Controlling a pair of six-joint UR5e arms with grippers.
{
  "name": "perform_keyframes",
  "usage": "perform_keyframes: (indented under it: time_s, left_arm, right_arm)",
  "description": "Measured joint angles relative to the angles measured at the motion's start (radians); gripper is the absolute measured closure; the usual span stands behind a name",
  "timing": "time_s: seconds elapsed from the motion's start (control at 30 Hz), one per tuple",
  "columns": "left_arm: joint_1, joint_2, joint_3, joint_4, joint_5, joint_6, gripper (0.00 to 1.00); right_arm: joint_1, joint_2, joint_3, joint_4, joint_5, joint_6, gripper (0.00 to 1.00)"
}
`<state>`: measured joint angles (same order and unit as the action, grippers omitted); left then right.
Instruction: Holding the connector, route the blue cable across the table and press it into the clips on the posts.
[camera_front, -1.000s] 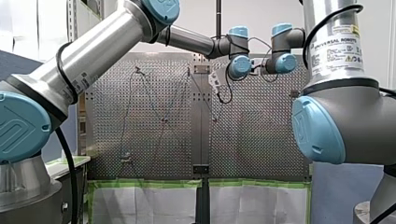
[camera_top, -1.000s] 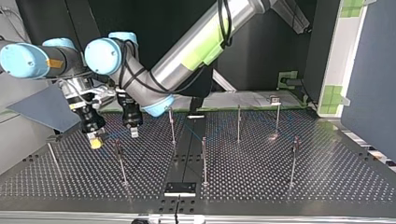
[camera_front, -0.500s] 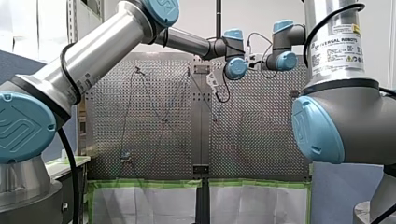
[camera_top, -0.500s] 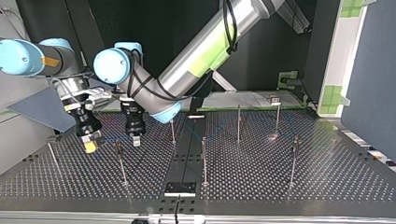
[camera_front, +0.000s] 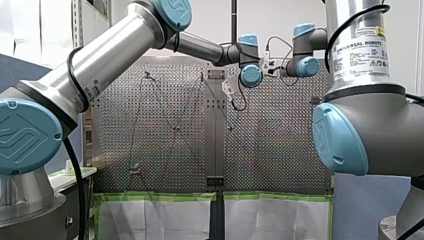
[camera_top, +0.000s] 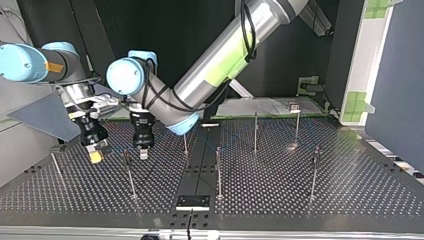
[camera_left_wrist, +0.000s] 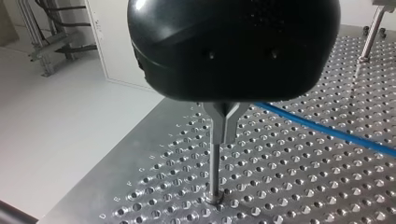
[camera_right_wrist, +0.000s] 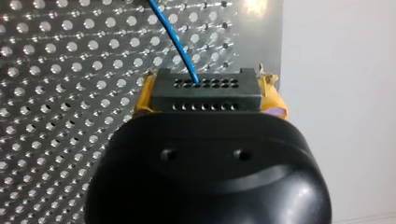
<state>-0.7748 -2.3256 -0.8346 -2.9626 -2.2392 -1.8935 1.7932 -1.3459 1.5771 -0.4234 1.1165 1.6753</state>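
On the table (camera_top: 350, 190), seven posts (camera_top: 218, 172), one blue cable (camera_left_wrist: 327, 130), one connector (camera_right_wrist: 207, 91)

My front camera looks from behind my shoulders over the grey perforated metal table (camera_front: 270, 150); the top one faces me across it, from above. Wrist cameras peer closely past my black left gripper (camera_left_wrist: 223, 139) and yellow-padded right gripper (camera_right_wrist: 210, 93) at it.

Ahead of my right gripper (camera_right_wrist: 211, 100) and the connector (camera_right_wrist: 210, 84) it holds, a white glare flares on the perforated table (camera_right_wrist: 56, 70). Under my left gripper (camera_left_wrist: 225, 133) the table is evenly bright, the post (camera_left_wrist: 214, 172) throwing only a small shadow at its foot
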Motion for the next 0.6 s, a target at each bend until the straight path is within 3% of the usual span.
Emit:
perform_keyframes:
  time_s: [0.37, 0.6]
  left_arm:
    - [0.026, -0.002, -0.015, 0.034, 0.04, 0.005, 1.0]
    - [0.053, -0.018, -0.014, 0.07, 0.086, 0.01, 1.0]
  right_arm:
    - [-0.012, 0.018, 0.004, -0.007, 0.007, 0.005, 1.0]
    - [-0.002, 0.017, 0.004, -0.004, 0.007, 0.004, 1.0]
